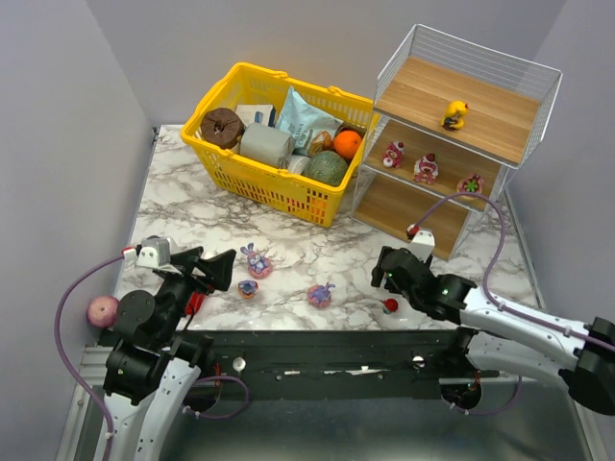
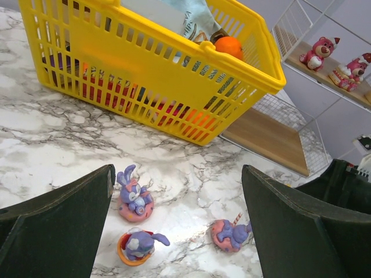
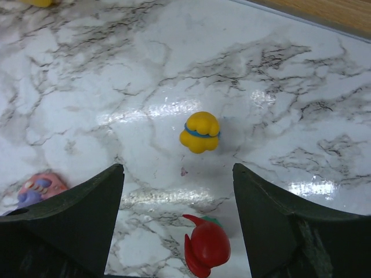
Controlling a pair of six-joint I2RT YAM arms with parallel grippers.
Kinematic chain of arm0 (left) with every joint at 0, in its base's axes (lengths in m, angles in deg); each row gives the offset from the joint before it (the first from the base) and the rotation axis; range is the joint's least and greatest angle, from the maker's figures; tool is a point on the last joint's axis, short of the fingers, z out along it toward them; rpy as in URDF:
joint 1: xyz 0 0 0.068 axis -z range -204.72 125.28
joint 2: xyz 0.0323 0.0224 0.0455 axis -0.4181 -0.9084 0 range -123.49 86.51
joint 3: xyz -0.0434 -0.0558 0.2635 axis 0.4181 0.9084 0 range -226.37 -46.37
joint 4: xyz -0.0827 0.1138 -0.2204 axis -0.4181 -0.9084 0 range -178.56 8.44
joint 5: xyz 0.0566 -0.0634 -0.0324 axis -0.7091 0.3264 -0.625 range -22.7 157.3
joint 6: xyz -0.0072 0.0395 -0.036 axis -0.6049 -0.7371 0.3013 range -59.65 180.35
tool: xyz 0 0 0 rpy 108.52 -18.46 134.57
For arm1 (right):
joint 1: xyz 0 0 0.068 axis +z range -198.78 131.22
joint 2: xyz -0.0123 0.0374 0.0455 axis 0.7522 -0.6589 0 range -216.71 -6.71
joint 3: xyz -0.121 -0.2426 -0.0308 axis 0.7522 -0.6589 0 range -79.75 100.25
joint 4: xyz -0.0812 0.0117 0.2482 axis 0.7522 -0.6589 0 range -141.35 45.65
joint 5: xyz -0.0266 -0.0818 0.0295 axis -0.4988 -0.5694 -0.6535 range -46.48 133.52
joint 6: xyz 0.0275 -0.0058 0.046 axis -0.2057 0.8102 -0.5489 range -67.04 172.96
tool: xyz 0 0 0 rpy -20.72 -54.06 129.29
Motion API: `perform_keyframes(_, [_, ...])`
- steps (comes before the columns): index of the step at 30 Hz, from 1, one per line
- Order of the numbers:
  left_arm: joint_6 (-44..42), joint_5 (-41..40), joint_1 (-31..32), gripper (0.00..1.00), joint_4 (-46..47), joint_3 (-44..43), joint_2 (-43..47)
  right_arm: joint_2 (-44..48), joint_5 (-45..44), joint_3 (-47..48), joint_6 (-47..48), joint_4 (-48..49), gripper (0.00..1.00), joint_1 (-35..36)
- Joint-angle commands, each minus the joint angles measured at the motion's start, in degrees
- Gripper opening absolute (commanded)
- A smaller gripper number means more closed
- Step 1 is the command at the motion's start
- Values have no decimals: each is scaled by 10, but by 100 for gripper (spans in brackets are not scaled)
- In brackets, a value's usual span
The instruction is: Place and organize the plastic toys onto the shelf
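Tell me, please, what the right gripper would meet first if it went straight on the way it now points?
Probably the yellow toy, lying just ahead of the right gripper's open fingers; the small red toy sits off to the near side. Depth is unclear, so it may touch the table first.

Overhead view high, looking down; wrist views low, close, sharing the marble table (image 1: 183, 226)

Left gripper (image 2: 177, 171) jaws wide apart at frame bottom; between them on the marble table (image 2: 58, 133): upright purple bunny (image 2: 134, 197), orange-based bunny (image 2: 138, 244) just below it, toppled bunny (image 2: 229, 234) lower centre-right; yellow basket (image 2: 156, 75) across top; shelf (image 2: 272, 139) at right, two pink bear figures (image 2: 317, 53) upper right.
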Motion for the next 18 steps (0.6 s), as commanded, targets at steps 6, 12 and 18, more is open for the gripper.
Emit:
perform_keyframes(6, [-2, 4, 2, 99, -1, 2, -5, -140, -161, -3, -165, 39, 75, 47])
perform_keyframes(12, [-4, 5, 2, 99, -1, 1, -4, -219, -189, 21, -215, 42, 72, 57])
perform_keyframes(18, [-6, 7, 2, 99, 0, 2, -7, -263, -211, 28, -246, 37, 68, 58])
